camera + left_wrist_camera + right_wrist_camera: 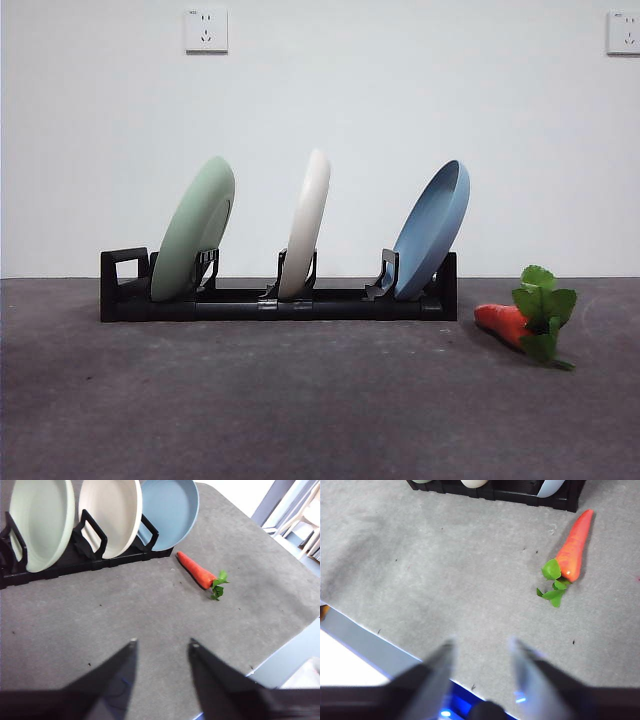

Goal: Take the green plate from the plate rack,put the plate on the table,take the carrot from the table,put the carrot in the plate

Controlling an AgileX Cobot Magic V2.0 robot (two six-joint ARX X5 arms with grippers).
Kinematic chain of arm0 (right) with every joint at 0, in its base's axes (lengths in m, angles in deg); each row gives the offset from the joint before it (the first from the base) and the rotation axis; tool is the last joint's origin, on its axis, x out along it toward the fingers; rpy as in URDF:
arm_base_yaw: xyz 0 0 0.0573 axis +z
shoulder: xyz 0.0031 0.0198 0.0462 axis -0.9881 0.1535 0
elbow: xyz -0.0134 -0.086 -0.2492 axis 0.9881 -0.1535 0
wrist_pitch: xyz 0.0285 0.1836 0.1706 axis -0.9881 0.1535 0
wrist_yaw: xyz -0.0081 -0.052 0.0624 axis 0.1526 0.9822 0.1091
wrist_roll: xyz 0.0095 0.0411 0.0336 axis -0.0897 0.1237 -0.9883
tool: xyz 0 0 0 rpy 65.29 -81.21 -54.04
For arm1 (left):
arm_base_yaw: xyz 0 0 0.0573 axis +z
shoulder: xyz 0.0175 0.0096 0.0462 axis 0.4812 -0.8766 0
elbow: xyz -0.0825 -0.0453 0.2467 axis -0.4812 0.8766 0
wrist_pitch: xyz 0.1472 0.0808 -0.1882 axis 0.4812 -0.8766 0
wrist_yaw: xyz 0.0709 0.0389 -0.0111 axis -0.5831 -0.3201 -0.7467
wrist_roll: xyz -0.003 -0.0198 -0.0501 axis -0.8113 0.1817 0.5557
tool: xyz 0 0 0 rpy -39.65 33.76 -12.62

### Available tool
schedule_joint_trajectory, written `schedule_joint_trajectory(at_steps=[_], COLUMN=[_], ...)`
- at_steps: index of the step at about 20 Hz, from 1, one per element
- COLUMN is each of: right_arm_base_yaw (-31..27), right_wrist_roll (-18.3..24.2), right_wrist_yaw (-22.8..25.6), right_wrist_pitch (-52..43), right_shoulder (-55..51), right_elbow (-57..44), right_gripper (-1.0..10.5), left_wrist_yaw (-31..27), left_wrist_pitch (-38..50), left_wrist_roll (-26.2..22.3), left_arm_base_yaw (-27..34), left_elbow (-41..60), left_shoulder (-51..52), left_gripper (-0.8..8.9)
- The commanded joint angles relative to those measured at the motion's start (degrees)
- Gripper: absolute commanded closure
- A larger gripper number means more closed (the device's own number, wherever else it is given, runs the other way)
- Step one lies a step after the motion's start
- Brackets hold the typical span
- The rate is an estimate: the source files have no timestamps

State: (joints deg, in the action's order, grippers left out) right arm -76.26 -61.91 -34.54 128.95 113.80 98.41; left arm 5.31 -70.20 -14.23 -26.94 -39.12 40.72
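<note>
The green plate stands on edge in the left slot of the black plate rack. To the right of the rack, the carrot lies on the grey table, its green leaves towards the table's front. My left gripper hangs open above bare table, well short of the rack. Near the table's front edge my right gripper is open too, with the carrot some way off. Neither gripper shows in the front view.
A cream-white plate fills the rack's middle slot and a blue plate its right slot. A white wall with two sockets stands behind. The table's edge runs close under the right gripper.
</note>
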Motion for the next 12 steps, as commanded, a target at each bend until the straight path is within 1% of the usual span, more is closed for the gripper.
schedule_joint_trajectory(at_steps=[1, 3, 7, 9, 12], right_arm_base_yaw=[0.1, 0.1, 0.1, 0.1, 0.1], right_wrist_roll=[-0.2, -0.3, -0.4, -0.4, -0.6], right_wrist_yaw=[0.0, -0.1, 0.0, 0.0, 0.0], right_wrist_pitch=[-0.4, -0.4, -0.4, -0.4, -0.4], right_shoulder=[0.0, 0.1, 0.1, 0.1, 0.5], right_elbow=[0.1, 0.1, 0.1, 0.1, 0.1], right_gripper=[3.2, 3.2, 3.2, 3.2, 3.2], left_wrist_yaw=[0.0, -0.7, -1.0, -0.9, -1.1], left_wrist_pitch=[1.4, 4.1, 10.3, 14.4, 20.3], left_wrist_roll=[-0.8, -0.5, -0.4, -0.4, -0.5], left_arm_base_yaw=[0.2, 0.2, 0.1, -0.6, -3.4], left_elbow=[-0.3, -0.8, -3.5, -5.0, -7.9], left_shoulder=[0.0, -0.9, -7.4, -13.0, -22.3], left_gripper=[2.45, 2.46, 2.46, 2.47, 2.47])
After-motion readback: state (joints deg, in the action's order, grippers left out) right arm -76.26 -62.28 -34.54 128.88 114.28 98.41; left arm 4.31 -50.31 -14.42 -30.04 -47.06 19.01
